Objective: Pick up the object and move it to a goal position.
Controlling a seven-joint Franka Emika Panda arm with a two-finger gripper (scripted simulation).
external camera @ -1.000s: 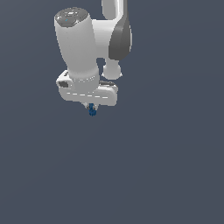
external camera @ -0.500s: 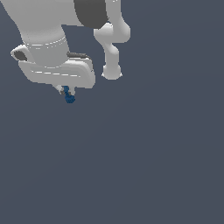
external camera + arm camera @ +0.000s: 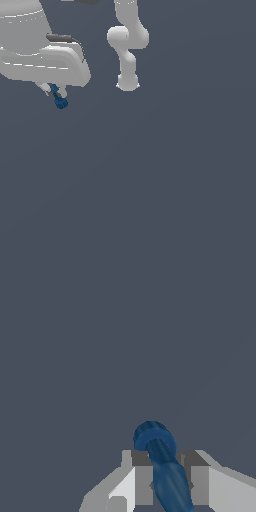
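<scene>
The gripper (image 3: 56, 95) is clamped on the object (image 3: 59, 98), a small dark blue knobbly piece; in the wrist view the two pads (image 3: 143, 483) press its slim shaft from either side, and its rounded, ringed end (image 3: 154, 439) pokes out past the fingertips; the object (image 3: 165, 471) sits between the jaws at a slant rather than square to them. In the exterior view the white arm fills the upper corner on the exterior view's left, and the object hangs just below the fingers, well clear of the plain grey desk (image 3: 160, 190) beneath; no goal marker shows in either view, so how much of the carry remains cannot be told.

The step in hand looks like the carry to the goal; to do it well, keep the squeeze firm and constant, since the grip holds a thin, skewed shaft that could pivot or slip; move smoothly without jerks, hold the wrist orientation steady, and slow down on approaching the goal.
</scene>
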